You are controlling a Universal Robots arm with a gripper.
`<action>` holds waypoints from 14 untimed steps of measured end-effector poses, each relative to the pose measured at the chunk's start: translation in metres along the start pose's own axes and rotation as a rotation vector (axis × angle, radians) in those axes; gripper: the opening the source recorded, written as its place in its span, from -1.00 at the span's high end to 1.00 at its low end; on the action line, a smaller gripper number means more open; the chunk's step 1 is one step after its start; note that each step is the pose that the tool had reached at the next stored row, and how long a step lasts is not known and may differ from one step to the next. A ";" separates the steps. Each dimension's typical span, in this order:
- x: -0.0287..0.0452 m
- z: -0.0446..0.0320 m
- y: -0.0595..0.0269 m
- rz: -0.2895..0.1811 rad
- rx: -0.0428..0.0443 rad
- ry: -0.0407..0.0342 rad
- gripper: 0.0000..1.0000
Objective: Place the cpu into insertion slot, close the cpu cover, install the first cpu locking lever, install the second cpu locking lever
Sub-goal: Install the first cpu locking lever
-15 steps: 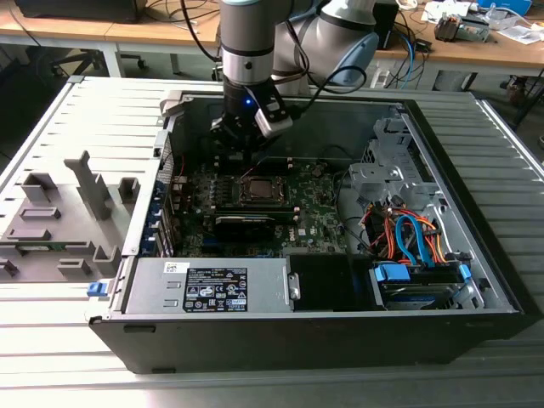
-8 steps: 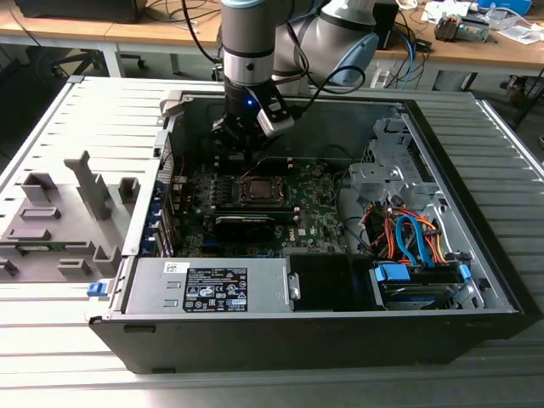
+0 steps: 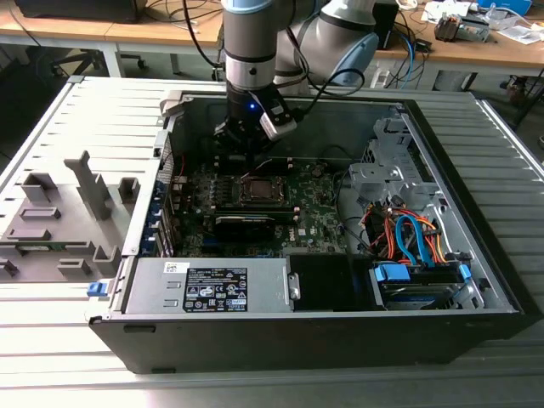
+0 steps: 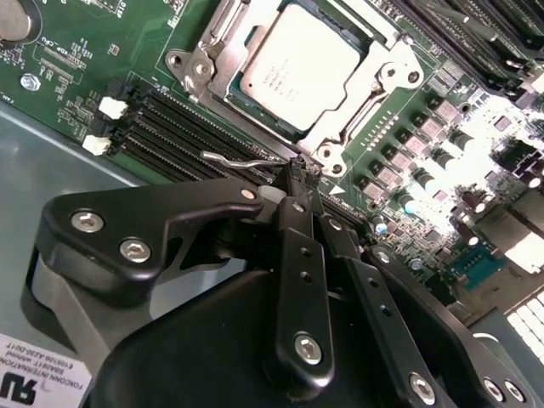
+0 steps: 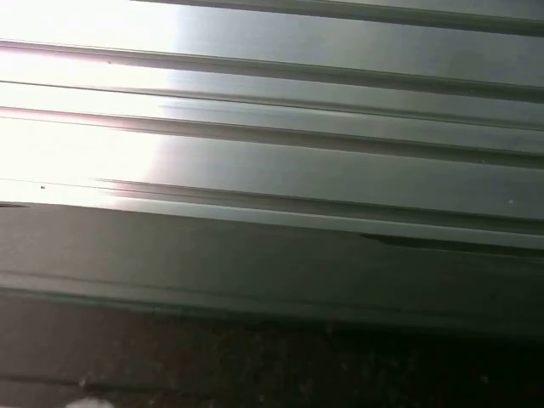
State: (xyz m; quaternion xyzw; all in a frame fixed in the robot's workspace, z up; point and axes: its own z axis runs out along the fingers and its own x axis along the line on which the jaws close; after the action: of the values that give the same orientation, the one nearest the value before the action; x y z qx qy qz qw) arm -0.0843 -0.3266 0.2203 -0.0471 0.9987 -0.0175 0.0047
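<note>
- Fixtures first: grey plastic holders [image 3: 64, 217] sit on the slatted table [image 3: 51, 119] at about 9 o'clock in the exterior view, close beside the open computer case [image 3: 476, 255].
- Power supply [image 3: 208, 287] lies along the case's near edge, about 6 o'clock.
- Gripper [image 4: 299, 170] hangs over the motherboard [image 3: 319, 204] at about 12 o'clock; in the second wrist view its fingertips look pinched together, touching a thin wire lever [image 4: 242, 159].
- We cannot tell whether the tips truly clamp that lever or merely press on it.
- Cpu [image 4: 297, 66] is seated in its socket at 12 o'clock in the second wrist view, the cpu cover [image 4: 353, 115] lying flat around it.
- Drive cables [image 3: 412, 238] bunch at about 3 o'clock in the exterior view.
- Risk, in our judgement: the springy lever could slip off narrow tips and snap back, or miss its hook, leaving the cover unclamped; a sideways slip could scrape nearby memory slots [image 4: 170, 127].
</note>
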 end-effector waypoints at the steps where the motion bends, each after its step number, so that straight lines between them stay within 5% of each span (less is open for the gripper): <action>1: -0.0017 0.0012 -0.0001 -0.001 0.0011 0.0001 0.79; 14: -0.0197 0.0094 -0.0015 -0.013 0.0044 -0.0001 0.79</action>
State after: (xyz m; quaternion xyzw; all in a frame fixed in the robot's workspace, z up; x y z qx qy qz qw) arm -0.0645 -0.3266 0.2111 -0.0536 0.9984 -0.0197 0.0048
